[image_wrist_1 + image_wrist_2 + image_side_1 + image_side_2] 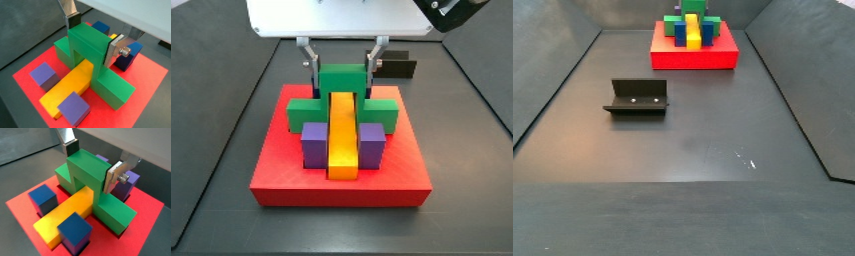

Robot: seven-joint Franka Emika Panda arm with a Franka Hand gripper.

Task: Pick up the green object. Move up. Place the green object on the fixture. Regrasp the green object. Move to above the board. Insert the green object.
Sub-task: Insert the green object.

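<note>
Green object (90, 57) sat between the gripper (93, 35) fingers, pinched at its upright central block. Bright green, blocky, two arms spread sideways. Rested on the red board (341, 175), straddling the yellow bar (341, 135).

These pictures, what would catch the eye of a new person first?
First the red board, bright against the dark floor, with the green object straddling the long yellow bar on it. Next the gripper, its fingers on either side of the green central block. The dark fixture stands alone on the floor, apart from the board.
</note>
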